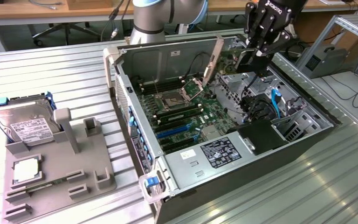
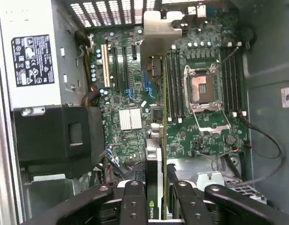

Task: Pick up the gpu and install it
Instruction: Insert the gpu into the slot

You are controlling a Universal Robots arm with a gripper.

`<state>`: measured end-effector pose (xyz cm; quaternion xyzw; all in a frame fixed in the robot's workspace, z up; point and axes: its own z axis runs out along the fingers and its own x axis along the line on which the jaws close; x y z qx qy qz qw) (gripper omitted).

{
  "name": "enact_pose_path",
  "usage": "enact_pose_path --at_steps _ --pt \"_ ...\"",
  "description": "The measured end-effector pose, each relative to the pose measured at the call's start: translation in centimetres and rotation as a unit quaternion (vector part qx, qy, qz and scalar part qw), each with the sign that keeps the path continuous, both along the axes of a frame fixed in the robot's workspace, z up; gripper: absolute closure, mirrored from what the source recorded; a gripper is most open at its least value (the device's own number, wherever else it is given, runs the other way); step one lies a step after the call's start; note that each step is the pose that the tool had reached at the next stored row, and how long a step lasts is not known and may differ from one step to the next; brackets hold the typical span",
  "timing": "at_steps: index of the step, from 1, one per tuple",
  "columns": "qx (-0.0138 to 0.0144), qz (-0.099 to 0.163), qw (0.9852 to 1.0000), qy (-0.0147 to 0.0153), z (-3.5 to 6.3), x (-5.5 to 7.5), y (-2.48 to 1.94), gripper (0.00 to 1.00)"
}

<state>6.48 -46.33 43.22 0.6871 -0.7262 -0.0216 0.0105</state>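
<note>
The open computer case (image 1: 166, 60) shows its motherboard (image 2: 201, 136). The gpu (image 2: 154, 159) hangs edge-on over the board, clamped in the gripper (image 2: 156, 190). Installing looks underway; seating needs the card's edge squared to a slot (image 2: 117, 65).

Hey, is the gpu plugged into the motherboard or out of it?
Out: the gpu is held edge-on in the gripper, hanging above the motherboard, not seated in any slot.

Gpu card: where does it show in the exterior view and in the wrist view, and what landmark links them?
Exterior view: the gpu card hangs over the open case, at the exterior view's left of the gripper.
Wrist view: the gpu card is seen edge-on, clamped in the gripper, silver bracket farthest away.
Shared landmark: the empty processor socket.
</note>
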Motion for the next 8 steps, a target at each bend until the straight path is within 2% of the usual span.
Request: enact_pose_path --at_steps 1,2,8 --pt "-0.0001 0.019 0.9998 0.0000 -0.03 0.00 0.01 0.73" --pt "-0.0004 0.045 0.9990 0.0000 -0.07 0.00 0.07 0.73" --pt "-0.0004 0.047 0.9989 0.0000 -0.08 0.00 0.09 0.73"
